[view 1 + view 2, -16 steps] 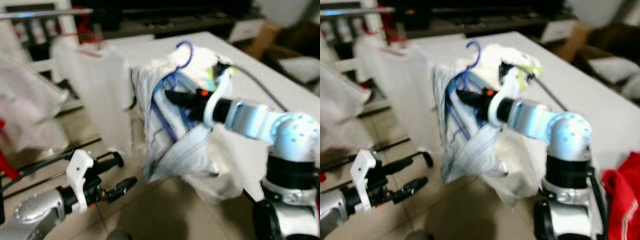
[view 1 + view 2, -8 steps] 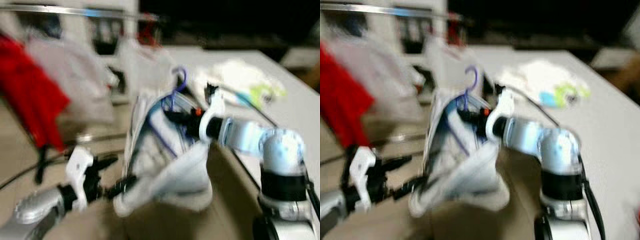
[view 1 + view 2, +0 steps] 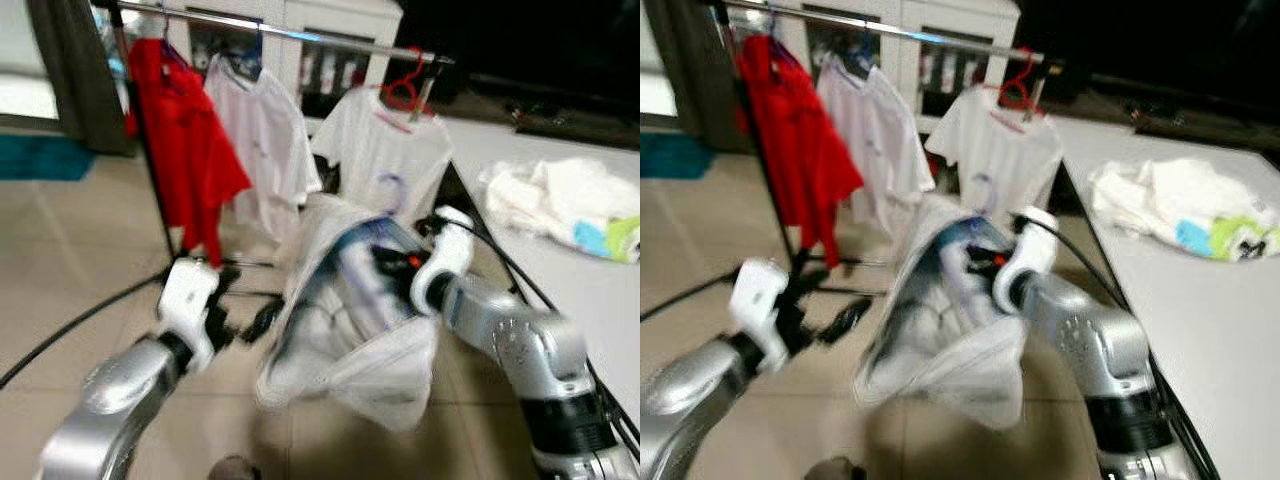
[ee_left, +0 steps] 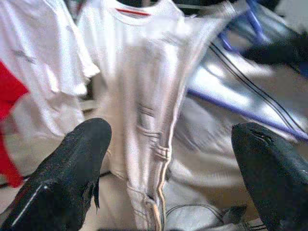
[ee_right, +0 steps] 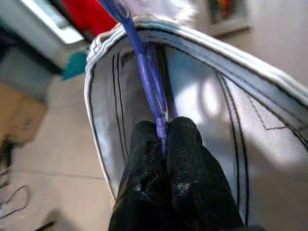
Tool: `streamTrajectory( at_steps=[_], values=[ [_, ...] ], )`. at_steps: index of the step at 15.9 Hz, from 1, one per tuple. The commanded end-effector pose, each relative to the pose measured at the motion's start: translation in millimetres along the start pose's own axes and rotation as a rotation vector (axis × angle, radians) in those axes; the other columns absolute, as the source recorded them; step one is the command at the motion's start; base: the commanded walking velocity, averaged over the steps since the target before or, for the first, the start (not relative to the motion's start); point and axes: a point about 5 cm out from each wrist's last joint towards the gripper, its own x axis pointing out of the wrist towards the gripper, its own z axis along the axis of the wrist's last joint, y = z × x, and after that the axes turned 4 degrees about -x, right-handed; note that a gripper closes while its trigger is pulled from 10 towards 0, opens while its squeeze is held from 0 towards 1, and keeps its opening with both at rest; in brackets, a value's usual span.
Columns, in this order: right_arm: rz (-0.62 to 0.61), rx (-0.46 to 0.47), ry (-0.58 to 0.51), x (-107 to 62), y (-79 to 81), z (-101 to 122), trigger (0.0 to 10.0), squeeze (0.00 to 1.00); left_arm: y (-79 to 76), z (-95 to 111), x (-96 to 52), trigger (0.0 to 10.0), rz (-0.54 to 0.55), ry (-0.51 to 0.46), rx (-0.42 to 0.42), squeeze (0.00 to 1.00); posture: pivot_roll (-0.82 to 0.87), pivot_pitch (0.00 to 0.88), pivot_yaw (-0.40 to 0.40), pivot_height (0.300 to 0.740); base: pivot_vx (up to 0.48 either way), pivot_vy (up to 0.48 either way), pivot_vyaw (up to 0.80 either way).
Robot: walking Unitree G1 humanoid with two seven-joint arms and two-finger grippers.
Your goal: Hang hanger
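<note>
Right gripper [image 5: 163,139] pinches the blue hanger [image 5: 144,72] with a white garment [image 3: 345,330] draped on it, below and in front of the rail [image 3: 270,28]; raise its hook over the bare rail stretch between the white shirts before letting go, left gripper [image 4: 168,168] spread wide, empty.

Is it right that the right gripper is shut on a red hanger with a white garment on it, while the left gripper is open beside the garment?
Not quite: the hanger is blue, not red, as the right wrist view shows. The right gripper is shut on it, the white garment hangs on it, and the left gripper is open beside the garment.
</note>
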Motion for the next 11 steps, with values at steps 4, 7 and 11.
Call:
streamTrajectory(
  at_steps=[4,7,11],
  values=[
    [-0.11,-0.099,-0.071,4.9,-19.4,-16,10.0,0.0,12.0,-4,30.8,10.0,0.159,0.019,0.077,0.0,0.03,0.0,-0.126,0.74,0.0,0.0,0.0],
    [-0.098,-0.078,-0.102,6.2,-21.1,-20,10.0,0.0,16.6,-3,35.6,10.0,0.21,-0.015,0.041,0.0,0.01,0.0,-0.12,0.74,0.0,0.0,0.0],
    [-0.231,-0.02,-0.158,3.2,-35.2,-23,10.0,0.0,22.9,1,43.5,10.0,0.254,-0.051,0.035,0.0,0.0,0.0,-0.099,0.74,0.07,0.0,0.0]
  ],
)
